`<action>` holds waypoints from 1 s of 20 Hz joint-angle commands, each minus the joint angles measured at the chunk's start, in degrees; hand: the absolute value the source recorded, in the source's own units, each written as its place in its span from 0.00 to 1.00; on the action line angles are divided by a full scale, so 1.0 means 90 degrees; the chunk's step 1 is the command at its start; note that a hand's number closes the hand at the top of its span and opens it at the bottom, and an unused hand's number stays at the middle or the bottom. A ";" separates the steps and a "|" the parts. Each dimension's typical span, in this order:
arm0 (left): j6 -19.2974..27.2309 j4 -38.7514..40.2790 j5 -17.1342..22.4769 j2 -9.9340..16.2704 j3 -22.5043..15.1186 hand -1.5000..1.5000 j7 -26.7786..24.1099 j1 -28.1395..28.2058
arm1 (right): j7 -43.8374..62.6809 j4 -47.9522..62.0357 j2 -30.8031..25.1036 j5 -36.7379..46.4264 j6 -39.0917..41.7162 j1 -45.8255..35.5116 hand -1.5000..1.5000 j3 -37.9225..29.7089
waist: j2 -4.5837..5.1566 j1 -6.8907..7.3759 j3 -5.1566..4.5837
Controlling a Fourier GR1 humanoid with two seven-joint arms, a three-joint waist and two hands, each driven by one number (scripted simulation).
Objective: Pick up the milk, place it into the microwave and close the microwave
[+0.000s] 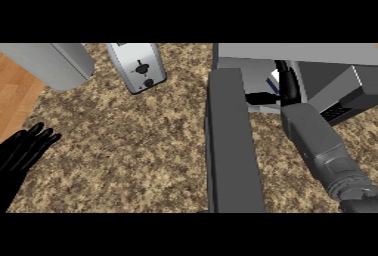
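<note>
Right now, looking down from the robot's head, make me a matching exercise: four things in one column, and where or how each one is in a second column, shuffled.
Things:
1. silver toaster
2. dark grey microwave door
3. black left hand
4. grey right forearm

Places or states:
A. swung open, running down the view's middle
B. resting open at the left edge, fingers up
C. reaching into the grey microwave
D. standing at the back, left of the door

Pairs: 1-D, 2-A, 3-B, 4-C

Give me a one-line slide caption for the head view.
Right arm reaches into the open microwave past its door; left robot hand rests open at the counter's left edge.
</note>
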 commanded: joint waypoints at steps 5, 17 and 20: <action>-0.0063 -0.0042 -0.0019 -0.0160 -0.0577 1.00 0.0331 0.0001 | -0.0654 0.0011 0.0216 -0.0405 0.1586 0.0796 0.00 -0.0303 | -0.0113 -0.0245 -0.0011; 0.1017 -0.0375 -0.0571 -0.0545 -0.2106 1.00 0.1005 -0.0338 | -0.1021 -0.0971 0.0600 -0.0468 0.2274 0.2260 0.00 0.0049 | -0.0239 -0.0519 -0.0029; 0.0645 -0.0209 -0.1113 -0.0545 -0.2389 1.00 0.0386 0.0032 | -0.0670 -0.1529 0.0309 -0.0558 0.2574 0.2684 0.00 0.0141 | -0.0254 -0.0549 -0.0035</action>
